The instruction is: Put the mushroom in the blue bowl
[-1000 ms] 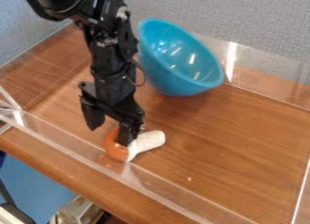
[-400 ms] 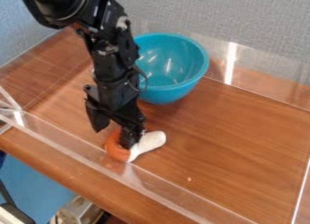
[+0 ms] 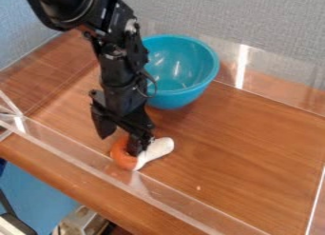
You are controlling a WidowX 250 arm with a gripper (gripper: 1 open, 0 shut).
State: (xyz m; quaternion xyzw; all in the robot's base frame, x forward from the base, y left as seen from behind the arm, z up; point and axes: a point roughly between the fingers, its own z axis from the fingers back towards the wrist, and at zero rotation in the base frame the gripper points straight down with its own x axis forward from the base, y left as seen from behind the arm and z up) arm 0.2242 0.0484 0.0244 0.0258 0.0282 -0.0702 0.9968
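The gripper [image 3: 121, 136] points straight down with its jaws spread wide, low over the wooden surface [image 3: 241, 153]. One mushroom [image 3: 135, 153] lies on its side right below the jaws, orange cap just under them and white stem sticking out to the right; whether the jaws touch the cap cannot be told, and nothing is pinched. One blue bowl [image 3: 178, 69] sits upright beyond the jaws, up and to the right, well apart from the mushroom. A clear wall [image 3: 76, 167] edges the surface just in front of the jaws.
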